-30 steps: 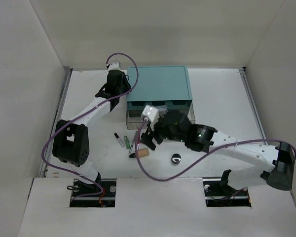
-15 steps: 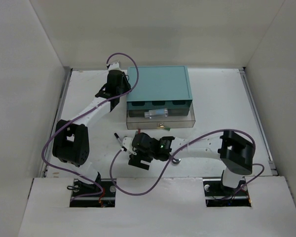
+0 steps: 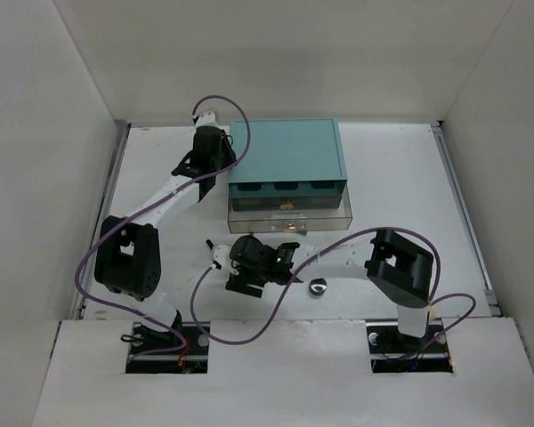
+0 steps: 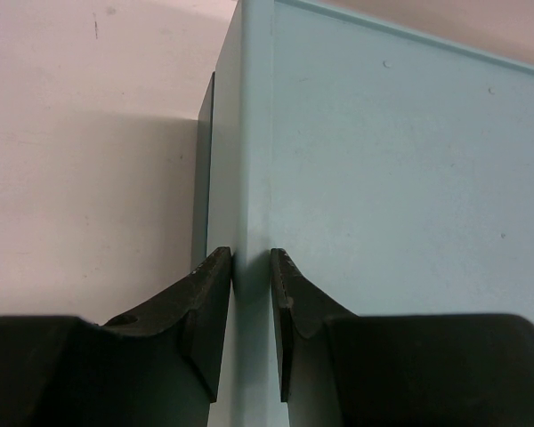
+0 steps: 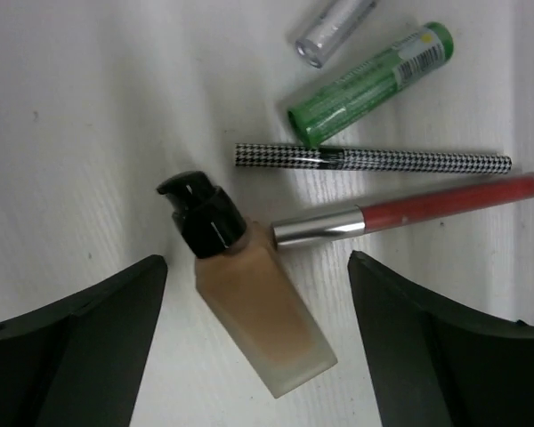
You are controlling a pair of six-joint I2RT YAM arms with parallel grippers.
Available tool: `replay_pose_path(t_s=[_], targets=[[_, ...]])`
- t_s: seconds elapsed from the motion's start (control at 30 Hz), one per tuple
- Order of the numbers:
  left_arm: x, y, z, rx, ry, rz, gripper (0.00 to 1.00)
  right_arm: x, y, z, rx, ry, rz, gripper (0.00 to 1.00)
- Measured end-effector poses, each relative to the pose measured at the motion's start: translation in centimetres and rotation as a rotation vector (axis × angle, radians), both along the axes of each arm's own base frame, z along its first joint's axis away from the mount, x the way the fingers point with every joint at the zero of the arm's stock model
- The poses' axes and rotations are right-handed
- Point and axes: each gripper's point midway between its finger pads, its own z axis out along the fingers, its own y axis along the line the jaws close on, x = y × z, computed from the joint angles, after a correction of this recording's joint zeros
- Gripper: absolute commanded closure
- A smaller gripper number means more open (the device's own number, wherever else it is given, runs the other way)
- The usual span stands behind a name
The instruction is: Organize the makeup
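Note:
The makeup lies loose on the white table under my right gripper (image 5: 258, 262), which is open. Between its fingers is a beige foundation bottle (image 5: 262, 316) with a black pump cap, untouched. Beyond it lie a red gloss stick (image 5: 445, 197) with a silver cap, a thin black-and-white checked pencil (image 5: 374, 158), a short green stick (image 5: 369, 84) and the end of a silvery tube (image 5: 334, 22). A small silvery round pot (image 3: 318, 286) sits to the right of the gripper (image 3: 247, 271). My left gripper (image 4: 249, 258) is shut, tips at the teal box's left top edge (image 4: 249, 178).
The teal drawer box (image 3: 287, 149) stands at the back centre with its clear drawer (image 3: 329, 216) pulled out toward me and a pale item inside. My right arm's elbow (image 3: 396, 267) rises right of the pot. White walls close in the table on three sides.
My right gripper has left the drawer and swung near-left, down over the loose makeup. A pale tube it carried now lies in the drawer. The left arm has not moved.

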Motion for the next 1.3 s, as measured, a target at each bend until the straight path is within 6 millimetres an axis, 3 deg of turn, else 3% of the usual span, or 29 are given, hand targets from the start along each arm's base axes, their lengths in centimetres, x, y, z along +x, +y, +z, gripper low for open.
replay_pose_path(t_s=[0.07,0.1,0.17,0.3,0.4,0.5,0.57,0.67,0.73,0.8,0.87,0.93,0.97,1.03,1.07,1.2,1.3], targets=[[0.0,0.0,0.1,0.001,-0.001,-0.001,0.89,0.3,-0.3,-0.2,-0.006,0.002,-0.007,0.39],[0.0,0.0,0.1,0.001,-0.001,-0.001,0.89,0.3,-0.5,-0.3,-0.007,0.003,-0.009,0.56],[0.0,0.0,0.0,0.002,-0.001,-0.002,0.89,0.1,-0.7,-0.4,-0.006,0.002,-0.011,0.68],[0.0,0.0,0.0,0.001,-0.004,-0.002,0.89,-0.9,-1.7,0.8,-0.010,-0.016,-0.002,0.75],[0.0,0.0,0.0,0.001,-0.004,-0.002,0.89,-2.3,-2.4,4.7,0.049,-0.042,0.020,0.76],[0.0,0.0,0.0,0.002,-0.005,-0.002,0.89,-2.5,-2.2,11.9,0.225,-0.096,0.032,0.82],[0.0,0.0,0.0,0.002,-0.005,-0.002,0.89,-1.0,-2.7,16.9,0.356,-0.143,0.002,0.82],[0.0,0.0,0.0,0.003,-0.005,-0.003,0.89,4.0,-4.3,22.2,0.473,-0.222,-0.106,0.82],[0.0,0.0,0.0,0.003,-0.005,-0.003,0.89,7.9,-5.2,23.3,0.489,-0.261,-0.187,0.82],[0.0,0.0,0.0,0.003,-0.005,-0.003,0.89,11.2,-6.0,22.6,0.466,-0.271,-0.255,0.82],[0.0,0.0,0.0,0.003,-0.005,-0.002,0.89,13.6,-6.5,20.6,0.419,-0.259,-0.300,0.80],[0.0,0.0,0.0,0.003,-0.005,-0.002,0.89,14.7,-6.6,18.0,0.364,-0.232,-0.319,0.76],[0.0,0.0,0.0,0.003,-0.005,-0.002,0.89,14.8,-6.7,16.8,0.335,-0.215,-0.322,0.67],[0.0,0.0,0.0,0.003,-0.005,-0.003,0.89,14.6,-6.7,15.0,0.295,-0.186,-0.317,0.37],[0.0,0.0,0.0,0.003,-0.005,-0.003,0.89,14.5,-6.7,14.6,0.287,-0.176,-0.317,0.29],[0.0,0.0,0.0,0.004,-0.005,-0.003,0.89,14.2,-6.6,15.6,0.312,-0.181,-0.317,0.14],[0.0,0.0,0.0,0.004,-0.005,-0.003,0.89,13.3,-7.2,17.6,0.367,-0.195,-0.342,0.08]])
